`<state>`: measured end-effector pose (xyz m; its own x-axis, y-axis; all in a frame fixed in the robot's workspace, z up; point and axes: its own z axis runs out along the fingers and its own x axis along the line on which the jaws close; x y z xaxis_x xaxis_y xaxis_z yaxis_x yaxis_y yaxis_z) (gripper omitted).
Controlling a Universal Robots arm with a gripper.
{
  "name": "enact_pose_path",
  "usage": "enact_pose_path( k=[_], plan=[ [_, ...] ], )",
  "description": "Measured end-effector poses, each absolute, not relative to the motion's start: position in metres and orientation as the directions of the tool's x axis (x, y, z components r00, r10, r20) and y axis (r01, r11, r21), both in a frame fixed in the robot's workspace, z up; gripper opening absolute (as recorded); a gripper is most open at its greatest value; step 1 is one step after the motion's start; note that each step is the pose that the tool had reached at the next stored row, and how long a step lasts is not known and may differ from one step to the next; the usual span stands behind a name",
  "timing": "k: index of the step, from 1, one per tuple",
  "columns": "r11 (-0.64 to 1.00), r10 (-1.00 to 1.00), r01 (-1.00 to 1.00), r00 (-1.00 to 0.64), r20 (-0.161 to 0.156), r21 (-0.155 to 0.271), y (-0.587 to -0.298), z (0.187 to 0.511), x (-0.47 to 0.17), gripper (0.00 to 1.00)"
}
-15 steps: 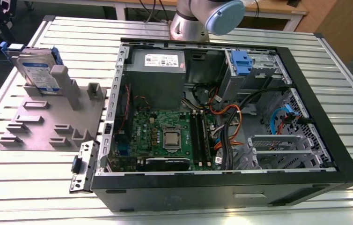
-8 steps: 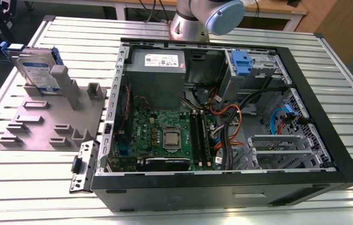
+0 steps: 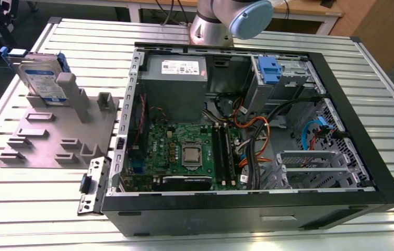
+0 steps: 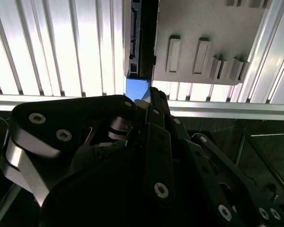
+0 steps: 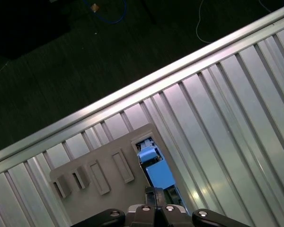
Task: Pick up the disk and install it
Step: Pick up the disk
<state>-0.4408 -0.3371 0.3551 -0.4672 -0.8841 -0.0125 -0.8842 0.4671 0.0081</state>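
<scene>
While the gripper (image 4: 146, 100) hangs over the grey holder plate (image 4: 208, 28), the disk (image 4: 138, 42) stands on edge in that plate, straight below the gripper and apart from it. Gripper state: together, with nothing between the fingertips.

Disk: not picked up. In the exterior view it sits upright in a slot of the plate (image 3: 44, 149), braced by grey posts, with its white-and-blue label face showing (image 3: 42, 78). Nothing touches it but the plate. In the first wrist view its blue rail (image 5: 156, 176) shows just past the gripper (image 5: 156, 208), and the plate (image 5: 99, 189) spreads to one side of it.

Plate: lies flat on the slatted metal table (image 3: 44, 209), below the gripper.

Computer case (image 3: 253, 204): open, side panel off, lying on the same table just beside the plate, off to the side of the gripper. Contents seen:
- grey power-supply box (image 3: 176, 83) in the corner nearest the arm (image 3: 228, 21);
- green circuit board (image 3: 183, 151) on the case floor;
- bundle of black, orange and blue cables (image 3: 253, 130) beside the board;
- small blue latch piece (image 3: 269, 70) on the metal drive bay (image 3: 294, 78);
- bare metal cage (image 3: 315, 167) in the corner far from the power-supply box.
</scene>
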Motion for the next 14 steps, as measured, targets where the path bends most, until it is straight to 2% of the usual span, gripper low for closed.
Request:
enact_pose_path(
  k=[1,2,4,5,13,14],
  plan=[
    [0.467,-0.884,-0.884,-0.467,-0.012,0.008,-0.3370,0.3551,-0.4408,0.11],
    [0.467,-0.884,-0.884,-0.467,-0.012,0.008,-0.3370,0.3551,-0.4408,0.17],
    [0.467,-0.884,-0.884,-0.467,-0.013,0.008,-0.3370,0.3551,-0.4408,0.17],
    [0.467,-0.884,-0.884,-0.467,-0.012,0.008,-0.3370,0.3551,-0.4408,0.24],
    [0.445,-0.895,-0.895,-0.445,-0.012,0.008,-0.3371,0.3551,-0.4408,0.25],
    [0.437,-0.900,-0.900,-0.437,-0.012,0.008,-0.3371,0.3550,-0.4410,0.31]
  ],
)
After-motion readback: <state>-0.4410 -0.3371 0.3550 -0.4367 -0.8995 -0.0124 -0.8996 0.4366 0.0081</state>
